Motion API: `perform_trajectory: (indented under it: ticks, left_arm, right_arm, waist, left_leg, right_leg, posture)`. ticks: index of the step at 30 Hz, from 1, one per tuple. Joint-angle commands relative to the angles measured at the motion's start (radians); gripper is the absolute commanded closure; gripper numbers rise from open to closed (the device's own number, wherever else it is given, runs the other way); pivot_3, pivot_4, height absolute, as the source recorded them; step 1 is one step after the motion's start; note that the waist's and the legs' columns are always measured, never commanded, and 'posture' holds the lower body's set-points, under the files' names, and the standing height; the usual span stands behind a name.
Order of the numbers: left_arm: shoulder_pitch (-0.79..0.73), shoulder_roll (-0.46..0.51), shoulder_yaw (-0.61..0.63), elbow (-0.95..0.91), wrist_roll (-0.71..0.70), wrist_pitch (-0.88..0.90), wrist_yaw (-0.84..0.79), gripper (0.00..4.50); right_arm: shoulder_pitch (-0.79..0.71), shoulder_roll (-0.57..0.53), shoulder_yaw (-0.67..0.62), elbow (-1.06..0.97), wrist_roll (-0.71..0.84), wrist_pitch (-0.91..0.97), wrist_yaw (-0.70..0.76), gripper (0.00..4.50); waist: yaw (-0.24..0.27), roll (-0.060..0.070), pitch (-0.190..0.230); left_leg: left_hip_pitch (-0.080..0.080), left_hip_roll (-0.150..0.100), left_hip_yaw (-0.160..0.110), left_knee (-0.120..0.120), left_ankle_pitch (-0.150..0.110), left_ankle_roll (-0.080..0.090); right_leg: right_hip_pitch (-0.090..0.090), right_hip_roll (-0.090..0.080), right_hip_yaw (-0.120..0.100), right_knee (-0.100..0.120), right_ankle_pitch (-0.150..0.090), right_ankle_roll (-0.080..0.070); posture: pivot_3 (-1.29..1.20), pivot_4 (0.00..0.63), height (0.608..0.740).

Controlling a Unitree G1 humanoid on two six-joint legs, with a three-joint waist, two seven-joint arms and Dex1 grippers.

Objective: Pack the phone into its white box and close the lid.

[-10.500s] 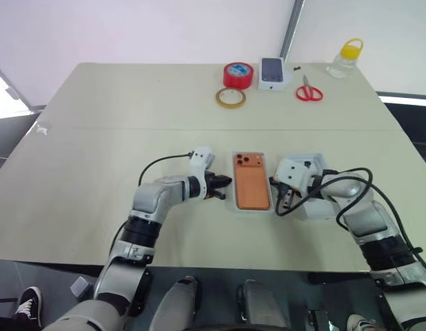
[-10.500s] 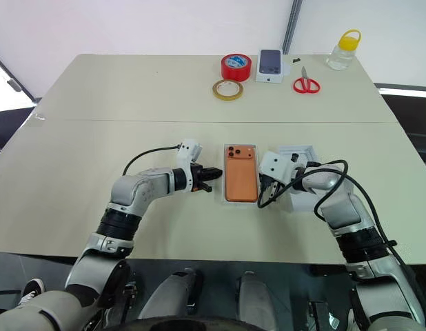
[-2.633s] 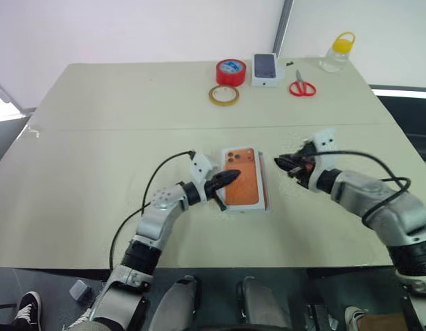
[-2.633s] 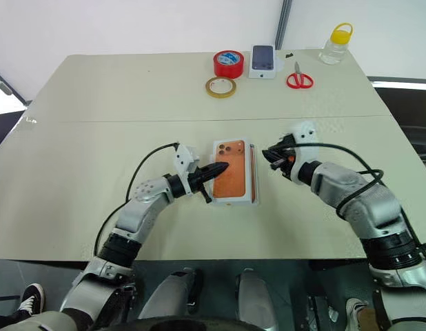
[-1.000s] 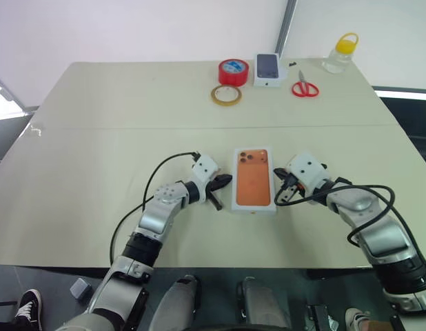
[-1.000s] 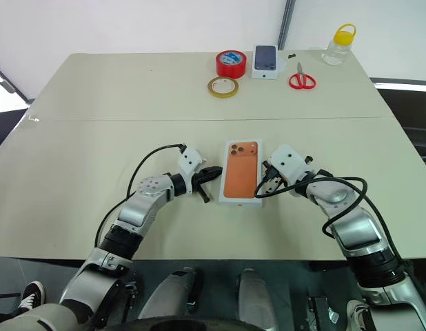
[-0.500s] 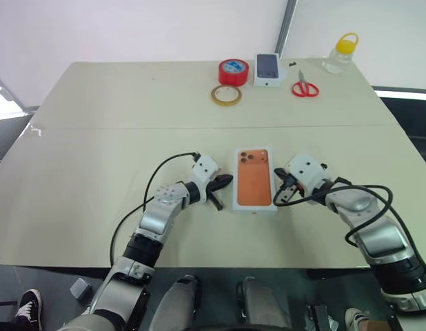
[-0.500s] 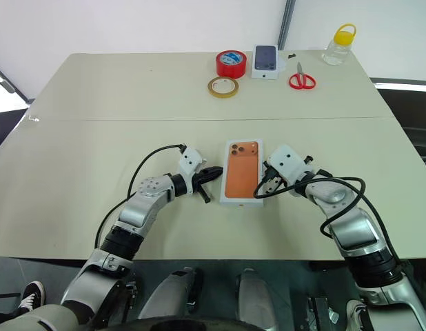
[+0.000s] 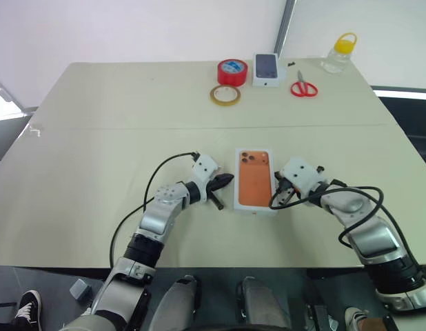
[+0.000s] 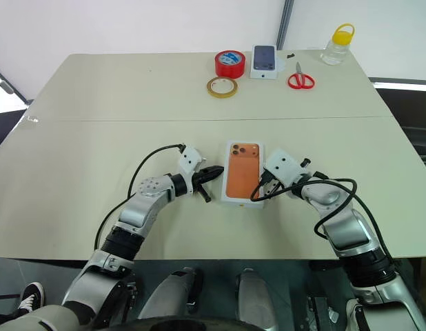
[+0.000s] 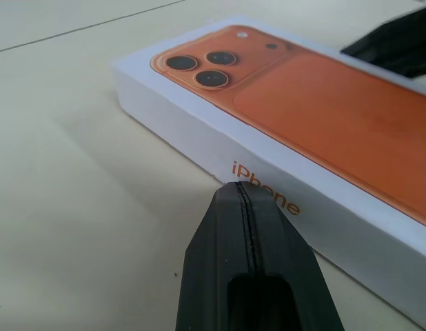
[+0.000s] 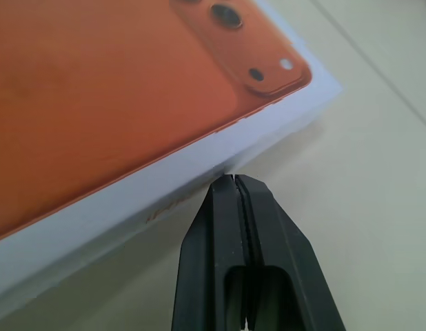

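The lid [image 9: 254, 181], white with an orange phone printed on top, lies flat and square in the middle of the table. It covers the white box, and the phone is hidden inside. My left gripper [image 9: 229, 181] is shut, its tip close to the lid's left side wall [image 11: 199, 134] near the printed lettering. My right gripper [image 10: 262, 183] is shut too, its tip at the lid's right side wall [image 12: 165, 186]. Whether either tip touches the lid is unclear. Neither gripper holds anything.
Along the far edge of the table [image 9: 96, 138] stand a red tape roll [image 9: 232, 72], a yellowish tape ring [image 9: 227, 95], a small white box picturing a dark phone [image 9: 267, 69], red scissors [image 9: 303, 88] and a yellow-capped bottle [image 9: 338, 54].
Earlier the phone lay uncovered in the box with the lid to its right; later the lid sat askew over it. Now it sits square. Over the last second only my left arm has stayed almost still.
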Motion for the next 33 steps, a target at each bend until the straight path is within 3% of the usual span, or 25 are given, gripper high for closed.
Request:
perform_trajectory:
  ticks: [1,6,12,17,22,27,30,33]
  left_arm:
    - [0.0,-0.01,-0.032,-0.046,0.007,-0.025,-0.003,4.5]
    - [-0.003,0.006,-0.018,-0.032,0.005,-0.018,-0.006,4.5]
    - [-0.035,0.024,0.049,-0.028,-0.04,-0.012,0.006,4.5]
    - [-0.113,-0.014,0.086,-0.013,-0.09,0.006,0.017,4.5]
    - [-0.177,-0.055,0.032,0.126,-0.038,-0.053,0.002,4.5]
    - [-0.171,-0.034,-0.044,0.237,0.065,-0.073,0.03,4.5]
    - [-0.14,-0.016,-0.057,0.23,0.075,-0.074,0.015,4.5]
    - [-0.118,-0.005,-0.035,0.195,0.03,-0.022,-0.023,4.5]
  right_arm:
    - [-0.024,0.02,0.028,-0.018,-0.015,-0.012,0.015,4.47]
    - [-0.026,0.019,0.004,-0.02,-0.02,-0.011,0.026,4.47]
    - [-0.075,-0.028,-0.123,0.013,0.018,-0.051,0.045,4.47]
    - [-0.11,0.023,-0.176,-0.007,0.116,-0.04,0.074,4.47]
    - [-0.089,0.057,-0.118,-0.054,0.15,-0.035,0.124,4.47]
    - [0.001,-0.005,-0.004,-0.054,0.053,-0.052,0.158,4.47]
    - [0.032,-0.03,0.032,-0.059,0.016,-0.035,0.159,4.47]
    - [0.014,0.01,-0.011,-0.075,0.094,0.046,0.164,4.47]
  waist:
    - [0.0,0.0,0.0]
    - [-0.001,0.0,0.0]
    - [-0.002,0.0,0.0]
    - [-0.001,0.0,0.0]
    - [-0.001,0.0,0.0]
    - [-0.001,0.0,-0.001]
    - [-0.004,0.0,-0.007]
    - [-0.005,-0.003,-0.01]
  left_leg:
    - [0.0,0.0,0.0,0.0,0.0,0.0]
    - [0.0,0.0,0.0,0.0,0.002,-0.003]
    - [0.0,0.0,0.0,0.0,0.002,-0.003]
    - [0.0,0.0,0.0,0.0,0.002,-0.003]
    - [0.0,0.0,0.0,0.001,0.002,-0.003]
    - [0.0,0.0,0.0,0.001,0.002,-0.003]
    - [0.005,0.0,0.0,0.001,0.0,0.0]
    - [0.008,0.001,0.0,0.0,0.0,0.0]
  right_leg:
    - [0.0,0.0,0.0,0.0,0.0,0.0]
    - [0.0,0.0,0.0,0.0,0.0,0.0]
    - [0.0,0.0,0.0,0.0,0.0,0.0]
    - [0.0,0.0,0.0,0.001,0.0,0.0]
    - [0.001,0.0,0.0,0.0,0.0,0.0]
    - [0.0,0.001,0.0,0.001,0.0,0.0]
    - [0.005,0.001,0.0,0.0,0.0,0.0]
    - [0.008,0.001,0.0,0.0,0.0,0.0]
  posture:
    - [0.0,0.15,0.74]
    - [0.0,0.15,0.74]
    - [0.0,0.15,0.74]
    - [0.0,0.15,0.74]
    - [0.0,0.15,0.74]
    - [0.0,0.15,0.74]
    - [0.0,0.15,0.74]
    - [0.0,0.15,0.74]
